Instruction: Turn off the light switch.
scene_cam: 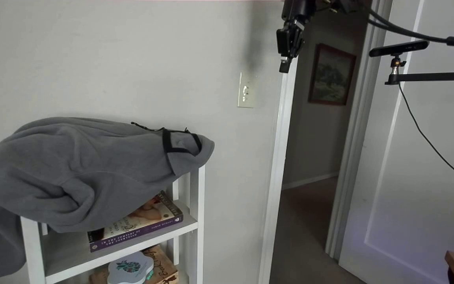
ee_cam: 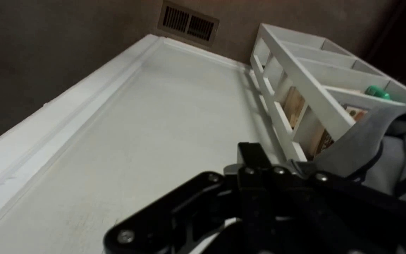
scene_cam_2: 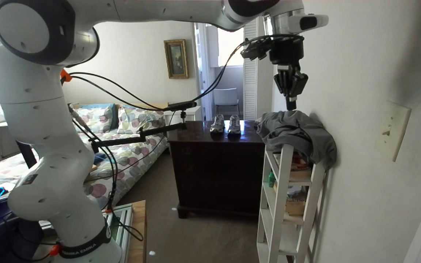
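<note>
The light switch [scene_cam: 246, 94] is a small cream-white upright plate on the grey wall, left of the doorway in an exterior view. It also shows at the right in an exterior view [scene_cam_2: 397, 129], with its tiny toggle sticking out from the centre. I cannot tell which way the toggle is set. My gripper [scene_cam: 285, 65] points down, with its fingertips a little above the height of the switch and apart from it. Its fingers are together and empty, as an exterior view [scene_cam_2: 291, 105] and the wrist view [ee_cam: 254, 155] show. The switch does not show in the wrist view.
A grey fleece jacket [scene_cam: 93, 165] lies over a white shelf [scene_cam: 197, 228] holding books, against the wall. A white door frame [scene_cam: 275, 189] and an open door [scene_cam: 416, 165] stand beside the switch. A camera on a bracket [scene_cam: 398, 49] and a dark dresser [scene_cam_2: 216, 171] are nearby.
</note>
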{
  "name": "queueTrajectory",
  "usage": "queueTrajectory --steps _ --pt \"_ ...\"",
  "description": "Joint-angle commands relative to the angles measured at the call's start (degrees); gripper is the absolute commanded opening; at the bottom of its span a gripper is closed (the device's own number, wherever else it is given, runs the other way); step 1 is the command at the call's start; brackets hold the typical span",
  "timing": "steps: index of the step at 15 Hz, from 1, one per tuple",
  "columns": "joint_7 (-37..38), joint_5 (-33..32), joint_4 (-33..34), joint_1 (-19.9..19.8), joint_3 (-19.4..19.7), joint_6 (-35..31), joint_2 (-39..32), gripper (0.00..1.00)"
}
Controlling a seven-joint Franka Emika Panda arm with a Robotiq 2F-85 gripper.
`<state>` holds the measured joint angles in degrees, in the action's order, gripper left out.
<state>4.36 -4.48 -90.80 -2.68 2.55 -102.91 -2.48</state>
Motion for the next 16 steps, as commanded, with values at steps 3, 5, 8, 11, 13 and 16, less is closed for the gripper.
queueTrajectory --steps 3,5,8,11,13,16 --pt "-6.0 3.2 -1.0 0.3 -0.5 9.1 2.5 0.26" --pt "-6.7 2.8 -1.7 0.5 -0.7 9.8 2.7 0.33" --pt "-7.4 2.7 -3.6 1.0 -1.1 8.4 3.2 0.54" --pt "-7.8 1.7 -7.4 1.9 -2.1 0.8 4.2 0.76" --pt "-8.2 1.9 -10.4 2.7 -2.8 -4.4 4.7 0.9" --pt "-6.9 1.6 -8.1 2.9 -3.0 -4.1 2.3 0.85"
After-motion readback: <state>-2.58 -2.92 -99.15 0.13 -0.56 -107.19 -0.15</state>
